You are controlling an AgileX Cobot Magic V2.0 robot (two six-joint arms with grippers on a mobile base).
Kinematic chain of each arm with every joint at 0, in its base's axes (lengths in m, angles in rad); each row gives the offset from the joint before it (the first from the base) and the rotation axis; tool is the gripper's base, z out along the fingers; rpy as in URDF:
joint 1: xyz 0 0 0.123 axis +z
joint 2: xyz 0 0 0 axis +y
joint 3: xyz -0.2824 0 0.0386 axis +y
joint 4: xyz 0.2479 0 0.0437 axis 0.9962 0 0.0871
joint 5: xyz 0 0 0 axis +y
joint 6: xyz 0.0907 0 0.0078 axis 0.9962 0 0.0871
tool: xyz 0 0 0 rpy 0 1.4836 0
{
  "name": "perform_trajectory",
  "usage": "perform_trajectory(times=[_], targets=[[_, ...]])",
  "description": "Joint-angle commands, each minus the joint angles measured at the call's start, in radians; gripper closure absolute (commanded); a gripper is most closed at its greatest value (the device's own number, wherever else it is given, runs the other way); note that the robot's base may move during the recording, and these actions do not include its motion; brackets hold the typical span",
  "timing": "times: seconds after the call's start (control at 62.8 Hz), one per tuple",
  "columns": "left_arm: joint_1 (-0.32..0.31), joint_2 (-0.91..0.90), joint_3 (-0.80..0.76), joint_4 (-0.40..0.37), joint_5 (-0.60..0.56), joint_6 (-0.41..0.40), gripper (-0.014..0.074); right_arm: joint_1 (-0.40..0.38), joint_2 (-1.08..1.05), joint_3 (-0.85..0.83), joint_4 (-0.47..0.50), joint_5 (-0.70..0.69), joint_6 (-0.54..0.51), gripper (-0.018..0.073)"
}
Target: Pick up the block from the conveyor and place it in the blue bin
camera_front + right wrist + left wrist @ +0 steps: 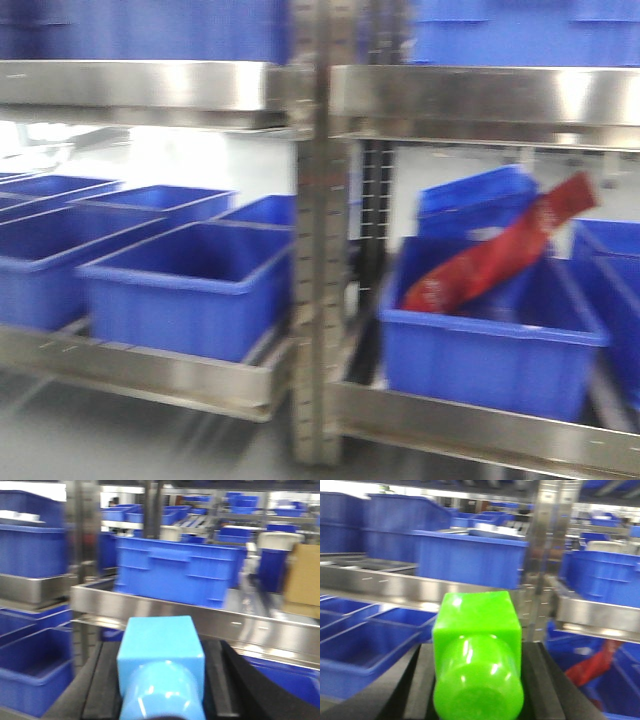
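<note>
Although blur softens every view, the left end effector (pixel 477 652) is clamped on a green block (pixel 476 622), its black fingers (pixel 420 680) pressed against both sides, and the block's near end is cut off by the frame. The right end effector (pixel 161 652) grips a light blue block (pixel 161 637) likewise, also cropped below. Beyond, blue bins (pixel 190 295) sit along a steel shelf (pixel 150 375). A red packet (pixel 495 255) leans out of the right-hand bin (pixel 480 360), its print unreadable.
</note>
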Motion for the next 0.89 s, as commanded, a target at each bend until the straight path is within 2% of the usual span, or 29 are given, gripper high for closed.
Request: perform_trajectory(times=[0.0, 0.876], targets=[[-0.005, -0.004, -0.001, -0.007, -0.019, -0.008, 0.0707, -0.001, -0.004, -0.010, -0.009, -0.021, -0.006, 0.0721], [-0.005, -0.004, -0.001, -0.007, -0.019, -0.008, 0.0707, -0.001, -0.004, -0.010, -0.009, -0.021, -0.006, 0.0721]])
